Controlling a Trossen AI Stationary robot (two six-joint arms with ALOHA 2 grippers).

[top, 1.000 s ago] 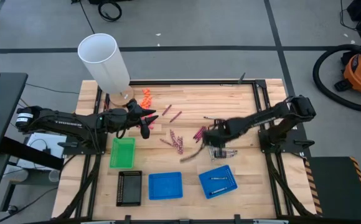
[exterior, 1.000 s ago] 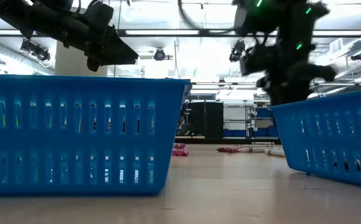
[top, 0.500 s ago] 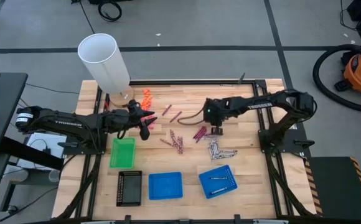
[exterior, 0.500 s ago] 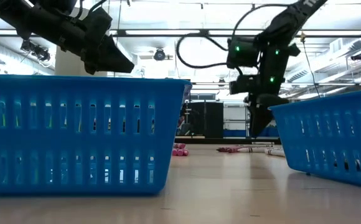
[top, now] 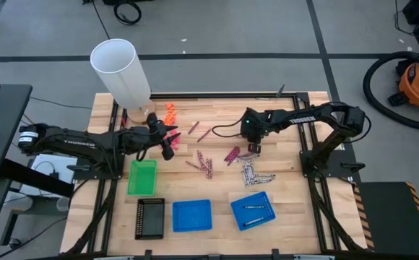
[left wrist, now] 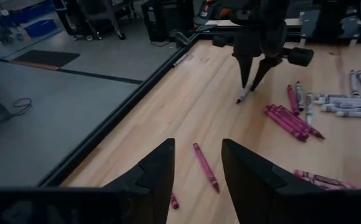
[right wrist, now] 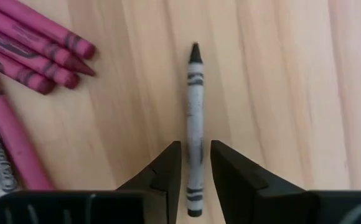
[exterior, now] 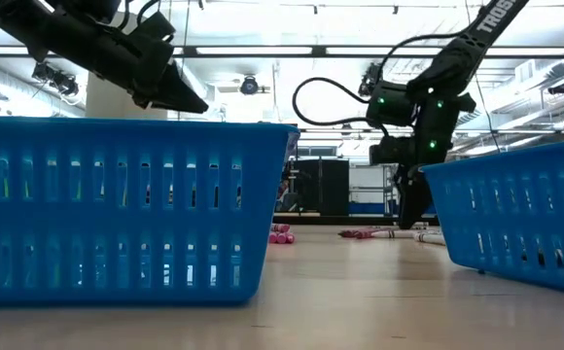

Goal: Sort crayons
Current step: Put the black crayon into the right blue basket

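A lone grey crayon (right wrist: 195,106) lies flat on the wood. My right gripper (right wrist: 195,146) points down over it, open. Its fingers stand on either side of the crayon's blunt end, with a strip of wood showing on each side. Magenta crayons (top: 232,154) lie just beside it, a grey pile (top: 251,173) nearer the front, brownish-red ones (top: 205,166) toward the middle. My left gripper (top: 167,141) hovers open at the far left, with two loose magenta crayons on the table ahead of it.
Along the near edge stand a green tray (top: 142,177), a black tray (top: 149,217), a blue tray (top: 192,215) and a second blue tray (top: 253,210) holding grey crayons. A white tube (top: 121,72) stands at the far left, with orange crayons (top: 170,112) beside it.
My right gripper has swung from over the grey pile toward the table's far edge and has come down over the lone grey crayon. My left gripper has stayed in place and rolled a little about its own axis.
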